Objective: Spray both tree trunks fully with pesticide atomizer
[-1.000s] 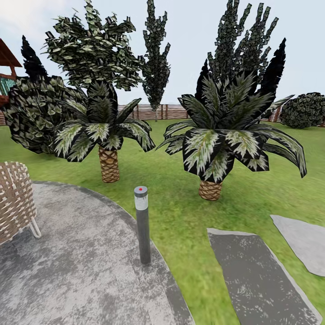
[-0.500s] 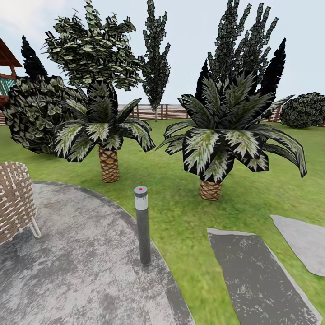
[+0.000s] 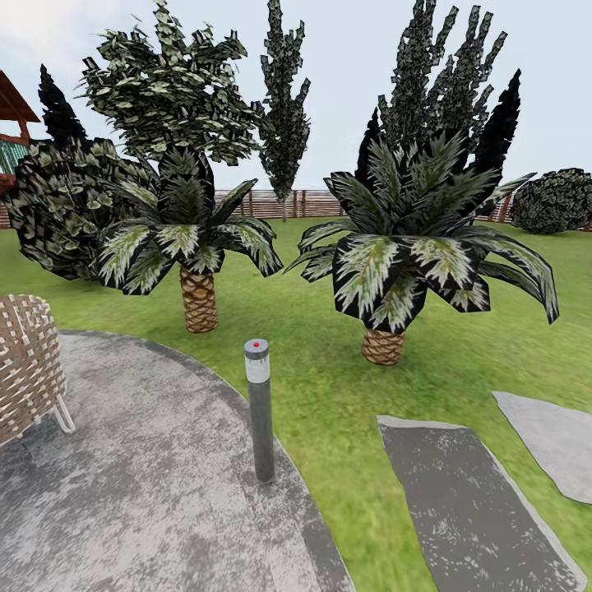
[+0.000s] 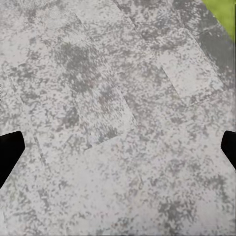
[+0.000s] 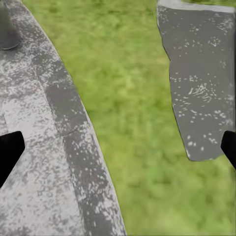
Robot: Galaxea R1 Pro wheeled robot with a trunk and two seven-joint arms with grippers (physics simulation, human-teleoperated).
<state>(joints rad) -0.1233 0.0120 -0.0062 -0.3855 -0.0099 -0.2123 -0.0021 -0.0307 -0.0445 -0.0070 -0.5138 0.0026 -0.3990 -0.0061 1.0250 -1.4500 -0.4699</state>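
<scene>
Green lawn [image 3: 345, 395] | grey paving [image 3: 140, 485] | bollard lamp [image 3: 260, 411] upright

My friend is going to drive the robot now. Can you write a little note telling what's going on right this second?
Left gripper: open, empty, fingertips wide apart over grey stone paving.
Right gripper: open, empty, over the paving's curved edge and a strip of grass, with a darker stone slab beyond.
Head view: a grey bollard lamp with a red dot, two short palms, a wicker chair, wooden fence at the back.
Done: nothing yet; no bottle is held.
Left: find the pesticide atomizer on the ground, pick it up, then spray both tall tree trunks.
</scene>
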